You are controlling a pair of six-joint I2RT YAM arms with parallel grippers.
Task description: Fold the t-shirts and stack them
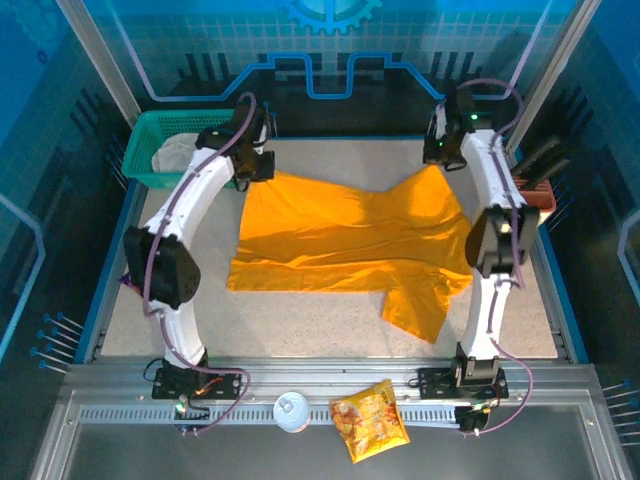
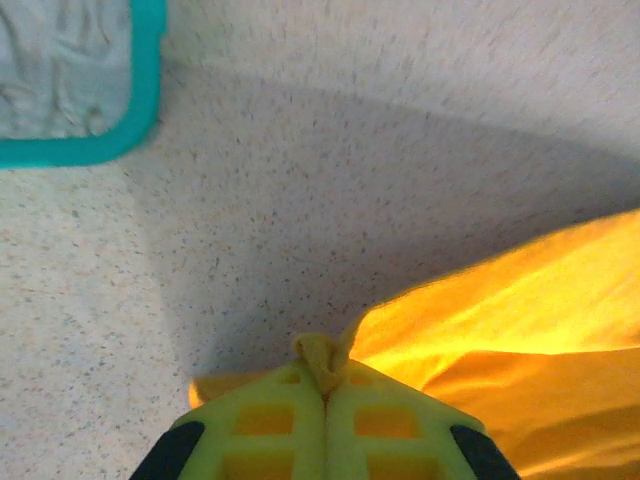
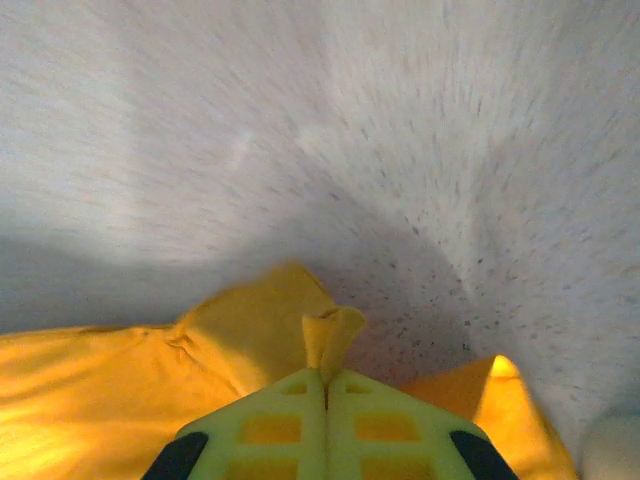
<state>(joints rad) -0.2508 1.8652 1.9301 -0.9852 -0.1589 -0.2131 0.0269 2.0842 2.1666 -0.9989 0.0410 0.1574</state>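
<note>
Your left claw and right claw are each pinching the far edge of the mustard t-shirt, which is hanging from both claws. It is looking limp and light, so you are probably doing best holding it at those far corners.

table: speckled grey | walls: blue panels (gear motif)
</note>
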